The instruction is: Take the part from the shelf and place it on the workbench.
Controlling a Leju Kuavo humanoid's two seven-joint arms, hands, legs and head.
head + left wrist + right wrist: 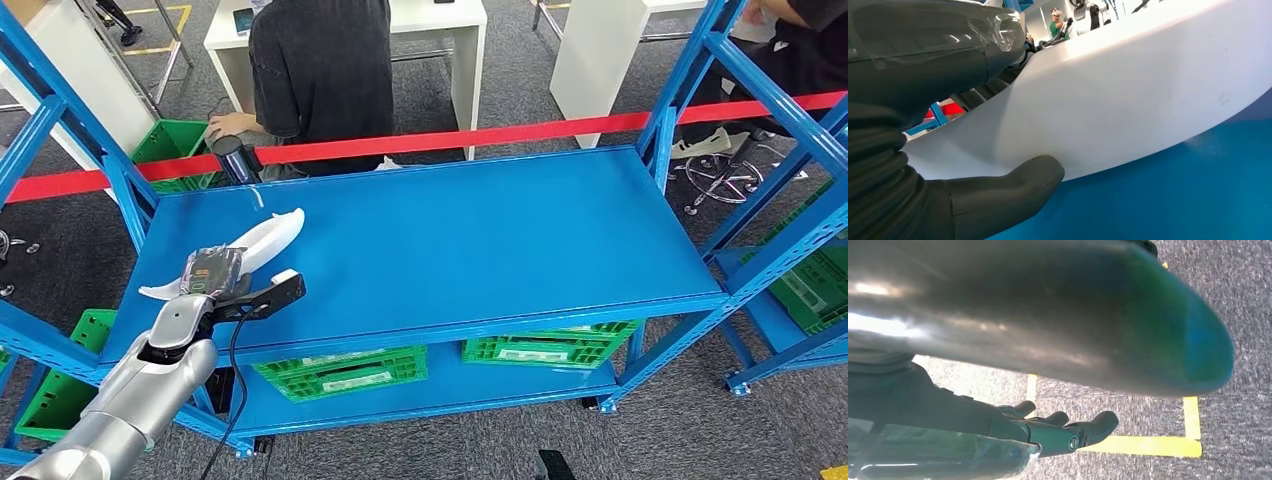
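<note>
The white part (255, 245) is gripped by the left hand (215, 272) at the blue shelf's (450, 240) nine-o'clock side; lifting and placing remain. The right hand (1058, 432) hangs empty, fingers apart.

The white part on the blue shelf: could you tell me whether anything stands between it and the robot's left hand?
Nothing visible does. The left hand is already on the white part, which lies on the blue shelf; the left wrist view shows the thumb against its edge.
</note>
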